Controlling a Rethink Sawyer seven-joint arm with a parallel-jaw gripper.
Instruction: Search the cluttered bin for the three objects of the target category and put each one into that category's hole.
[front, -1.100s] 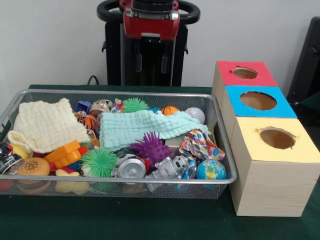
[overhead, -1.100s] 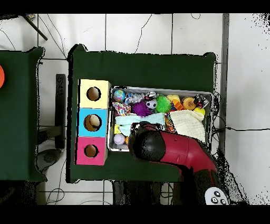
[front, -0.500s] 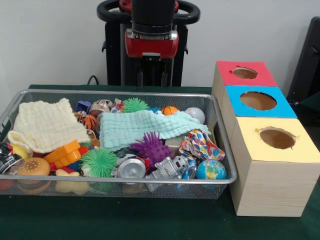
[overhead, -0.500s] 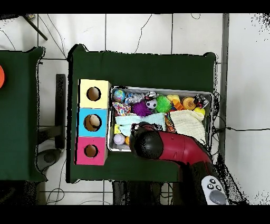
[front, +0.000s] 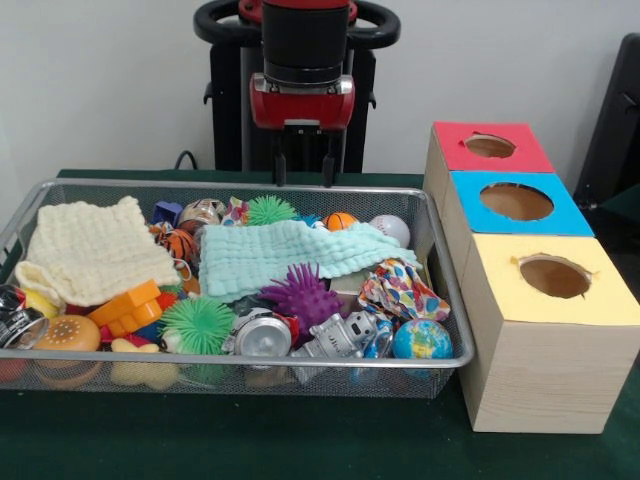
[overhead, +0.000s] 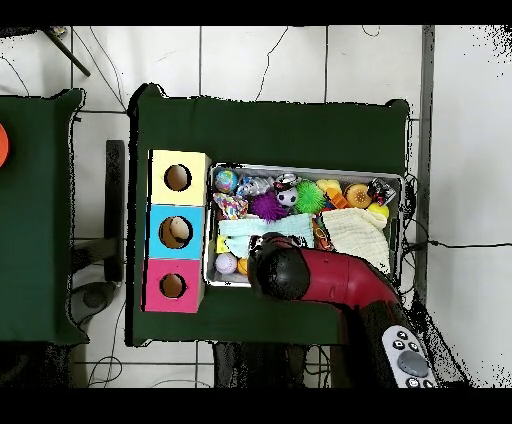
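A wire mesh bin (front: 250, 362) holds mixed toys: a purple spiky ball (front: 303, 293), a green spiky ball (front: 197, 323), a globe ball (front: 421, 340), a white baseball (front: 391, 230), a small basketball (front: 340, 221) and a silver robot toy (front: 338, 338). A mint cloth (front: 280, 255) and a cream cloth (front: 90, 250) lie over part of the pile. My gripper (front: 303, 172) hangs open and empty above the bin's far rim. In the overhead view the red arm (overhead: 300, 275) hides the gripper and the near part of the bin (overhead: 300, 168).
Three wooden boxes with round holes stand in a row beside the bin: red top (front: 450, 140), blue top (front: 470, 190), yellow top (front: 500, 290). In the overhead view something tan shows inside the blue box (overhead: 160, 218). An orange block (front: 128, 305) and a burger toy (front: 68, 334) lie at the bin's other end.
The gripper has come down from the top of the front view to just above the bin's far rim. The toys and cloths have not moved.
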